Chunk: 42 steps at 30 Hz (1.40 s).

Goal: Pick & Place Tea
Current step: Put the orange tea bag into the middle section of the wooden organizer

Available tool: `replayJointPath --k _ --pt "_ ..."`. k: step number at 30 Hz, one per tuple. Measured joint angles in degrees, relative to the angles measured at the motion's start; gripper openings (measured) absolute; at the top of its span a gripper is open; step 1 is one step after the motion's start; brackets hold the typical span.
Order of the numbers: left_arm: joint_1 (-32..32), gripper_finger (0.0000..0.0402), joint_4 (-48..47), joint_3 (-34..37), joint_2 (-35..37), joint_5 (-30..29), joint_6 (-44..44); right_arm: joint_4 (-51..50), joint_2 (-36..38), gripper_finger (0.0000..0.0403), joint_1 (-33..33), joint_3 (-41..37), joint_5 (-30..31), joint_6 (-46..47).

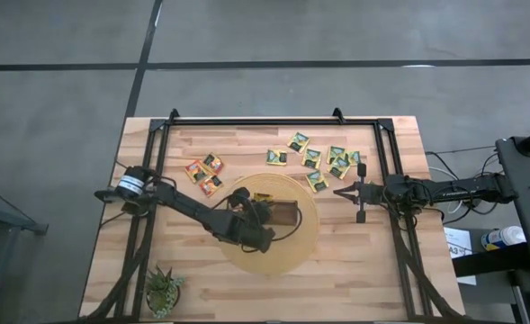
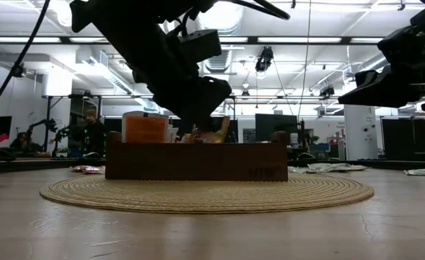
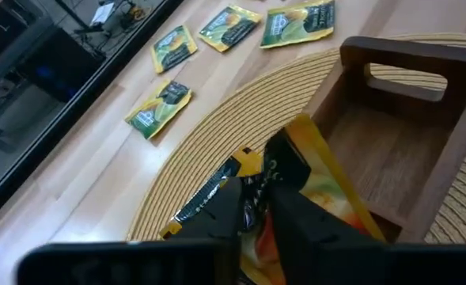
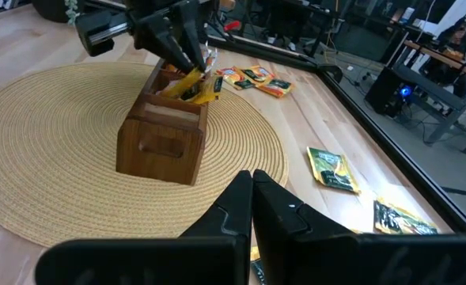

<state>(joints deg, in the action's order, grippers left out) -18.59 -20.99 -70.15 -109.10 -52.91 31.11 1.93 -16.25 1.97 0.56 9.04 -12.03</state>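
Over the wooden box (image 4: 163, 134) on the round woven mat (image 1: 311, 236): left gripper (image 4: 187, 57), fingers only slightly apart around a yellow tea sachet (image 4: 198, 87), its lower part inside the box's compartment. Whether still really pinched, cannot tell. Farther right, above bare table (image 1: 372, 270): right gripper (image 1: 338, 191), fingers pressed together, nothing between. Beyond, green-and-yellow sachets (image 1: 323, 160) scattered flat on the table. On the left side, orange sachets (image 1: 204, 172) in a small group.

The right gripper (image 4: 252, 198) sits closed over the bare table. Beyond, the left gripper (image 4: 187, 57) holds a yellow tea sachet (image 4: 197, 87) above the dark-brown wooden box (image 4: 163, 134).
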Motion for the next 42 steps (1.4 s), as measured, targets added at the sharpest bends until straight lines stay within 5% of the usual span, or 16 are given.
replayJointPath --k 11,17,23,30,42 --pt "0.0 0.0189 -1.79 -0.64 1.08 -5.46 -0.72 0.0 0.0 0.0008 -0.01 0.0 0.0 0.02" --pt "-0.15 0.0209 -4.68 -2.6 3.39 -1.1 -0.96 0.0 -0.02 0.0008 0.01 0.0 -0.02 0.01" --pt "-0.15 0.0168 -7.81 -2.49 6.49 14.17 -5.56 -0.02 -0.07 0.0009 -0.01 0.0 0.0 -0.01" --pt "-0.12 0.0014 -7.21 -1.78 6.49 20.14 -10.42 -0.02 -0.02 0.0009 0.01 0.0 -0.01 0.0" --pt "3.5 0.0 -4.96 1.51 6.43 25.28 -11.09 -0.01 -0.02 0.0009 0.01 0.0 -0.02 0.01"
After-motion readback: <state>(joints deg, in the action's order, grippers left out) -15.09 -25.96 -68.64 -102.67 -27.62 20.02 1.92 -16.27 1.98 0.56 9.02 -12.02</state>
